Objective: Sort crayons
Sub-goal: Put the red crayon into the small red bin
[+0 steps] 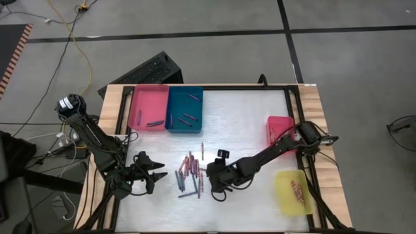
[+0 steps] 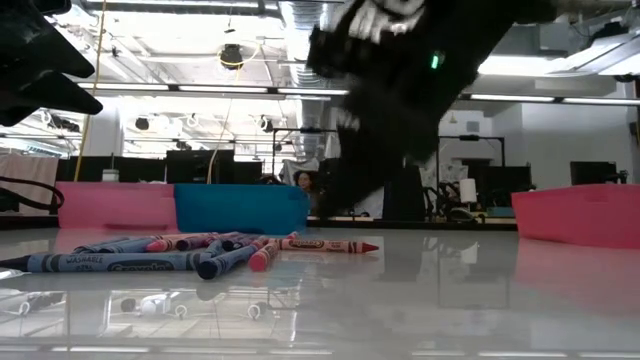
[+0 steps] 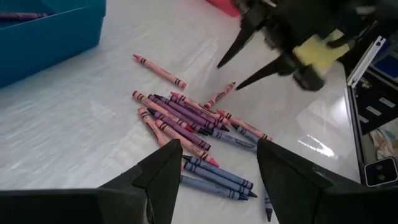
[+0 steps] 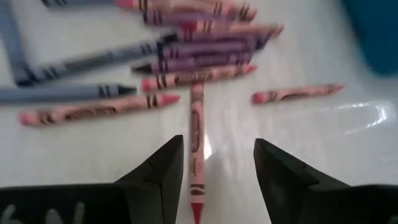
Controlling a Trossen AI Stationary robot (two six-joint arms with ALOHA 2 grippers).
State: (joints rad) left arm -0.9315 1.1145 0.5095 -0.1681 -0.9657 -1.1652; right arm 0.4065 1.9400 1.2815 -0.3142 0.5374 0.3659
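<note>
Red, pink, purple and blue crayons (image 1: 190, 175) lying flat, clustered mid-table, some in trays

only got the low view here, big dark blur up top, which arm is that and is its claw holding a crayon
Observer: That is the right arm; its right claw is open and empty, a red crayon lying on the table between its fingers.
Operator: where's the other arm
Observer: The left claw hangs open beside the crayon pile, on its left in the high view.
Operator: anything sorted yet
Observer: Yes, a few crayons lie in the blue tray and the pink tray, and some in the yellow tray by the right arm.
</note>
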